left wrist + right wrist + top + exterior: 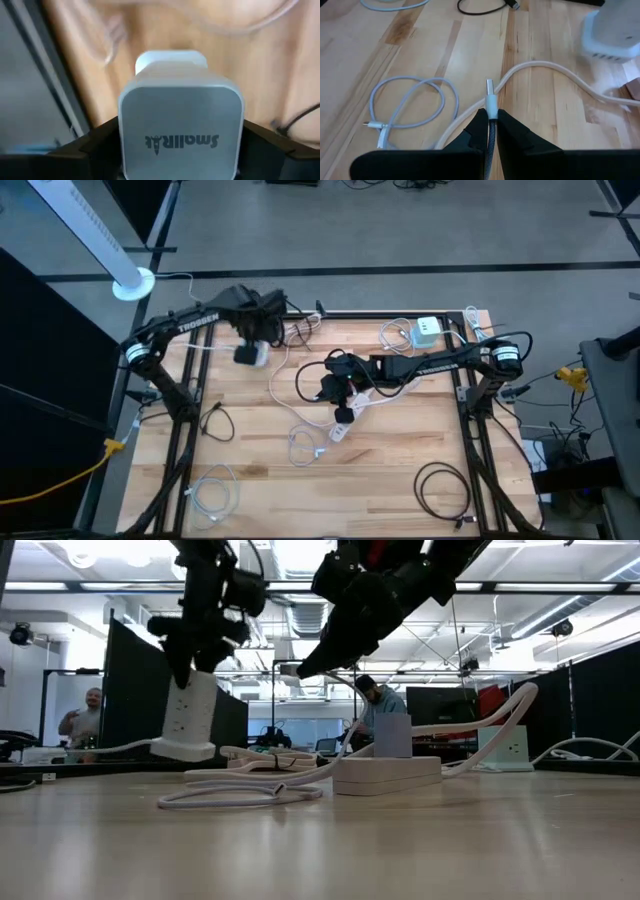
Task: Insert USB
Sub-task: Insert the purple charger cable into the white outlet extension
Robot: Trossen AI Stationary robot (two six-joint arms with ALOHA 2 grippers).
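A white charger block (190, 715) marked "SmallRig" hangs upright above the table's far left part, with my left gripper (192, 668) shut on it from above. The block's white cord (240, 795) trails onto the table. My right gripper (490, 114) hovers near the table's middle, slanting down toward the left, shut on a USB plug (490, 92) with a white collar and a dark cable. The same block (615, 27) shows ahead of the plug and off to one side. In the high view the block (250, 356) is left of my right gripper (330, 388). My left gripper pinches the charger block by two opposite sides (122, 135) near its top end, one finger (90, 147) on each side. The fingers point down. The block hangs upright below them, lifted clear of the table. My right gripper pinches the USB plug at its white collar (491, 106) between the two fingertips. The fingers lie along the plug, slanting down from the table's right. The metal tip (489, 86) sticks out past them, clear of the table; the dark cable runs back between the fingers.
A white power strip (385, 772) with a plug block on it lies mid-table under my right arm. A white-green charger (427, 330) sits at the far right. Cable coils lie about: white (210, 495), black (445, 490), small black (215, 420), white (410, 102).
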